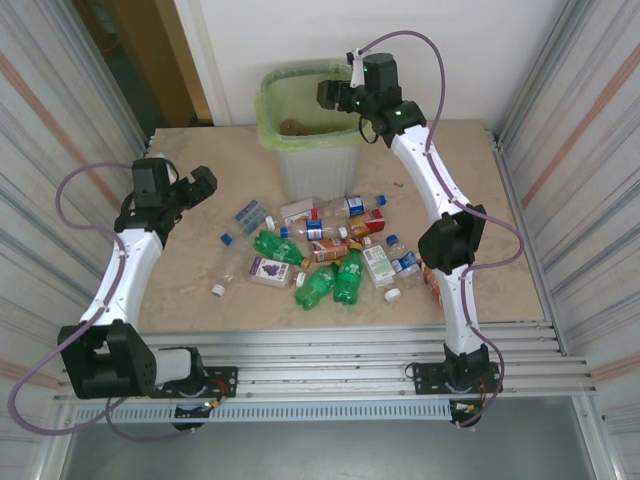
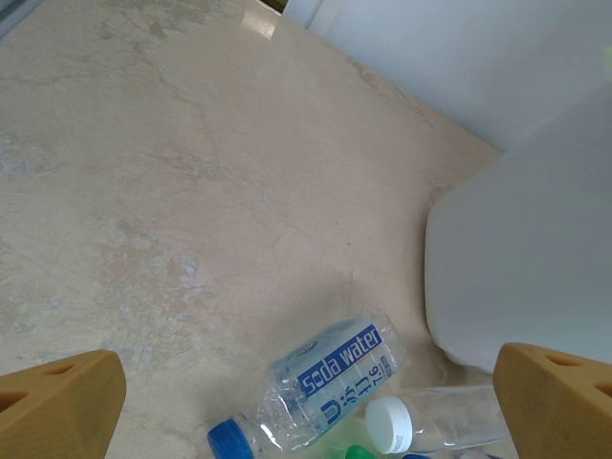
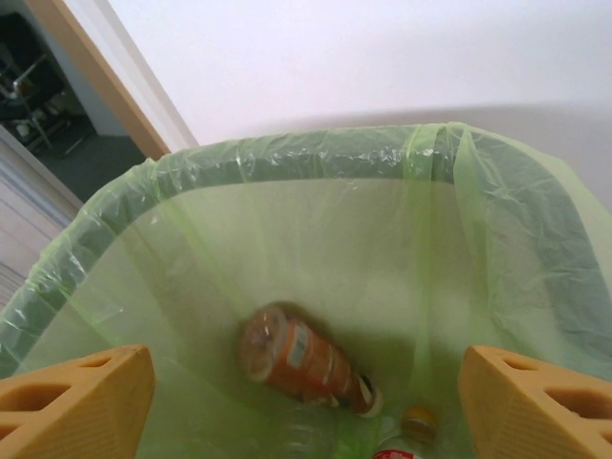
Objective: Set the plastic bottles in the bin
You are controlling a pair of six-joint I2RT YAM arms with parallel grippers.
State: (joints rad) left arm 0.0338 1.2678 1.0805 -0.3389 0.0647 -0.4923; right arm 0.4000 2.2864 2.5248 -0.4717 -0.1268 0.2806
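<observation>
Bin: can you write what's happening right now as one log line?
right tool: open, empty, over bin | orange bottle: inside bin | left tool: open, above table | other bottles: some in bin, rest on table

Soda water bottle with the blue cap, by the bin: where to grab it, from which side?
Grip the soda water bottle across its labelled mid-body, coming straight down. It lies flat on its side on the table, so a pinch across the width looks surest. Its upper-left flank faces open table; a white-capped clear bottle crowds the other.

Robotics lab test cell: twin robot arms (image 1: 430,180) bolted to alu. rails (image 1: 330,345) at counter (image 1: 190,275) edge, corrugated metal panels (image 1: 50,110) L & R, white wall (image 1: 450,40) behind.
</observation>
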